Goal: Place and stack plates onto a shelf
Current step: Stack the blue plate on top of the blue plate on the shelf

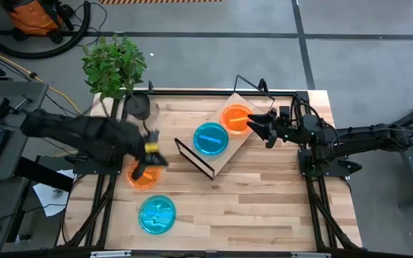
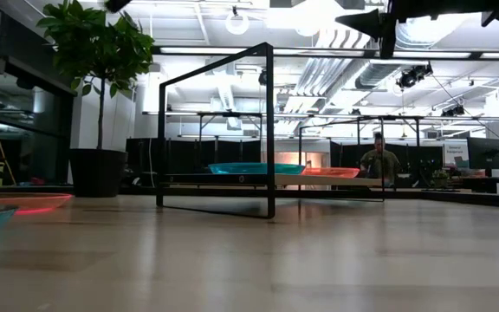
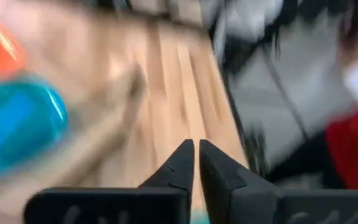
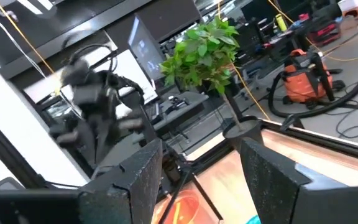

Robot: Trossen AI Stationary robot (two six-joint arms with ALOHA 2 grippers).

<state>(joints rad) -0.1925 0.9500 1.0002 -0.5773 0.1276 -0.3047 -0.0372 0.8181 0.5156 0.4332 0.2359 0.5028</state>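
Two plates (image 1: 222,128) on wooden shelf (image 1: 232,149)

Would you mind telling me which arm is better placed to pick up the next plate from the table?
Left. Its gripper hangs over the orange plate on the table, fingers together. The right gripper is open by the shelf.

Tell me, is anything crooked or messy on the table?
The shelf sits slanted across the tabletop, not square with its edges. Nothing is spilled or broken. Two plates, cyan and orange, lie flat on it; two more wait on the table.
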